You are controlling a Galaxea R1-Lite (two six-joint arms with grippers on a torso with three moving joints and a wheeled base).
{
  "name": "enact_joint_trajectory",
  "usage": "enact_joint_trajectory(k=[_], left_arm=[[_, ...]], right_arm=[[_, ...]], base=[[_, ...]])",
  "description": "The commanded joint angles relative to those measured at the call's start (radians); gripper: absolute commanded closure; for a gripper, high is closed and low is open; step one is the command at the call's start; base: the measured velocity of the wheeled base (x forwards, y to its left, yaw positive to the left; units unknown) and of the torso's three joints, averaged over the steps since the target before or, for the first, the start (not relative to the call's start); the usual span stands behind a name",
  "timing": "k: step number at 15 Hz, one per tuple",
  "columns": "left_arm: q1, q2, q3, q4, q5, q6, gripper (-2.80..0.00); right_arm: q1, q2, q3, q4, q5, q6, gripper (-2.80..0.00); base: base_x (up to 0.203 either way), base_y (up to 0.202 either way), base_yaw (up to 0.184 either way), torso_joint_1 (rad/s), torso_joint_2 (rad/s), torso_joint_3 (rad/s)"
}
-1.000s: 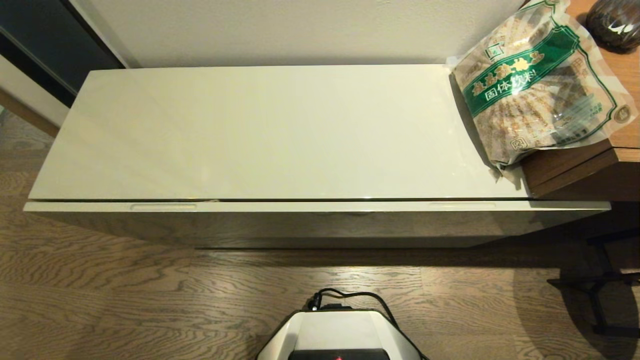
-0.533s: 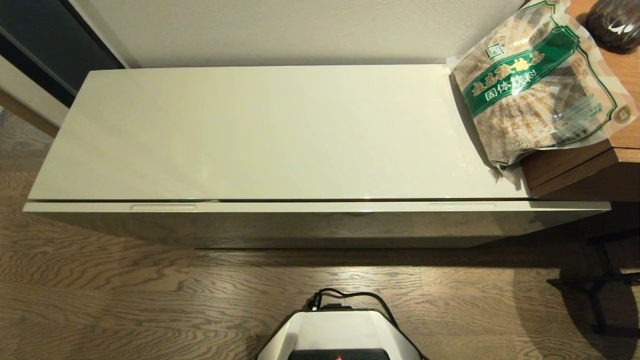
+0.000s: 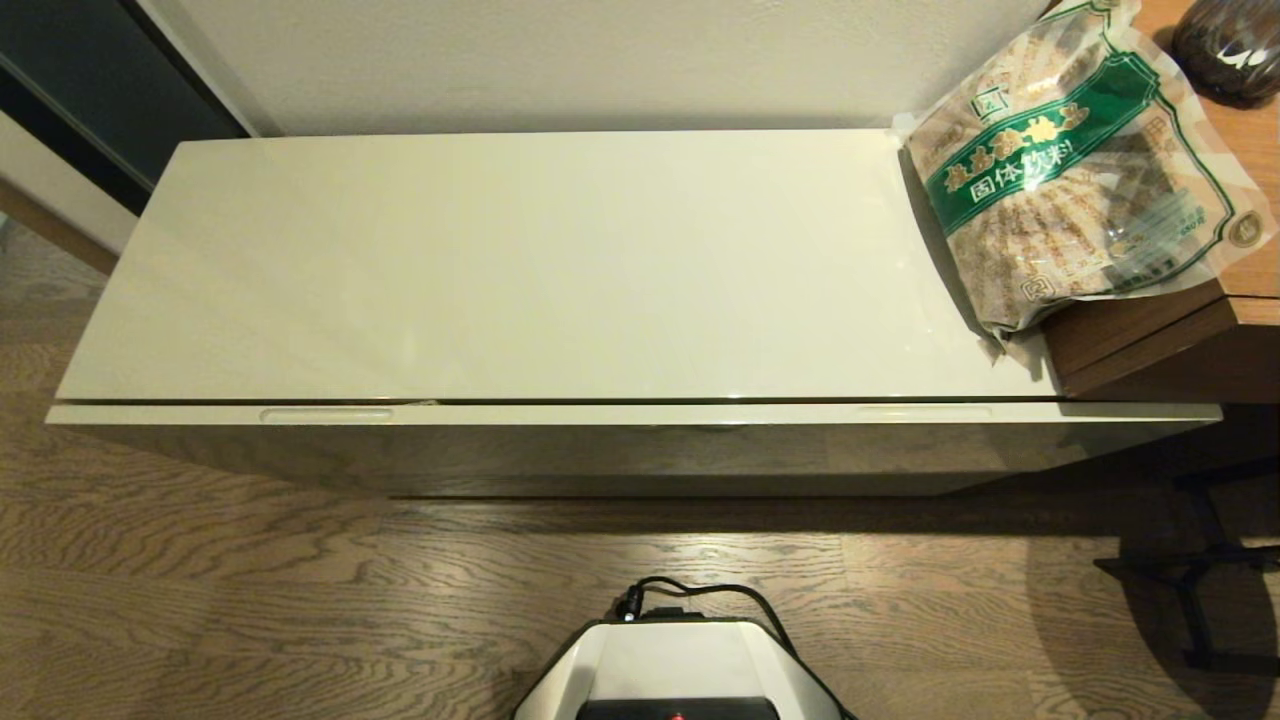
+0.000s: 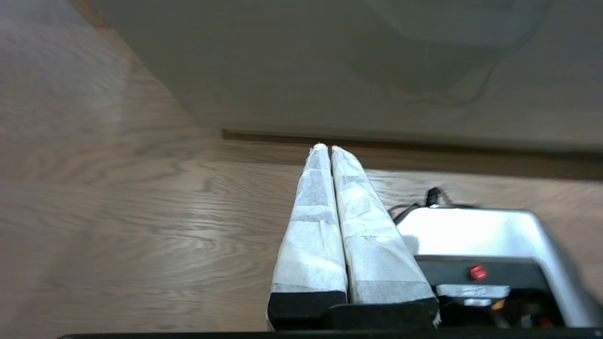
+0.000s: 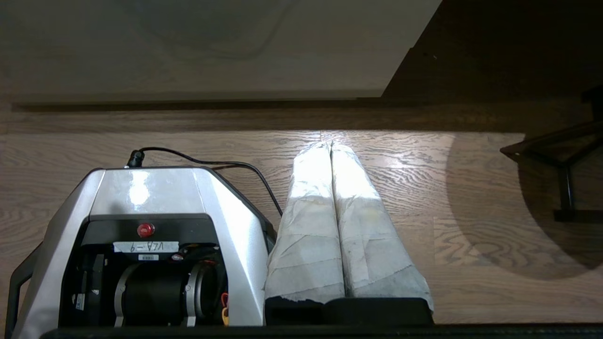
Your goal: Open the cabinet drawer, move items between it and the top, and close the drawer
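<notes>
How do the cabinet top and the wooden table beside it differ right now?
The top is glossy cream and sits lower; the wooden table is brown and stands higher. The top is a long, wide panel seen whole; of the table only a corner shows. The bag of granules rests partly on the table, with much of it over the top. Both touch the bag.

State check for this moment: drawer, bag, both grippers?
cabinet drawer: closed, face flush under the top.
bag of granules: sealed, lying across the top's right end and the wooden table.
left gripper: shut, empty, above the floor.
right gripper: shut, empty, above the floor.
</notes>
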Motion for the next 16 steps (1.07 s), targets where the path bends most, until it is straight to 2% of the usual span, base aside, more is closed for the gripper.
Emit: enact_joint_trajectory(k=[1, 2, 4, 9, 10, 14, 16], left_arm=[[0.001, 0.003, 0.001, 0.008, 0.002, 0.087, 0.00], [0.001, 0.003, 0.001, 0.014, 0.002, 0.110, 0.00], [0.000, 0.003, 0.001, 0.057, -0.003, 0.113, 0.00], [0.001, 0.003, 0.001, 0.056, -0.023, 0.168, 0.00], [0.001, 0.003, 0.001, 0.055, -0.023, 0.167, 0.00], [0.001, 0.003, 0.001, 0.051, -0.010, 0.095, 0.00], [0.000, 0.002, 0.001, 0.051, -0.010, 0.095, 0.00]], right_arm=[[0.000, 0.002, 0.000, 0.001, 0.001, -0.001, 0.00], [0.000, 0.002, 0.000, 0.001, 0.001, -0.001, 0.00], [0.000, 0.002, 0.000, 0.001, 0.001, -0.001, 0.00], [0.000, 0.002, 0.000, 0.001, 0.001, -0.001, 0.00], [0.000, 0.002, 0.000, 0.001, 0.001, -0.001, 0.00], [0.000, 0.002, 0.000, 0.001, 0.001, -0.001, 0.00], [0.000, 0.002, 0.000, 0.001, 0.001, -0.001, 0.00]], base=[[0.000, 0.000, 0.000, 0.000, 0.00, 0.000], [0.000, 0.000, 0.000, 0.000, 0.00, 0.000], [0.000, 0.000, 0.000, 0.000, 0.00, 0.000], [0.000, 0.000, 0.000, 0.000, 0.00, 0.000], [0.000, 0.000, 0.000, 0.000, 0.00, 0.000], [0.000, 0.000, 0.000, 0.000, 0.00, 0.000], [0.000, 0.000, 0.000, 0.000, 0.00, 0.000]])
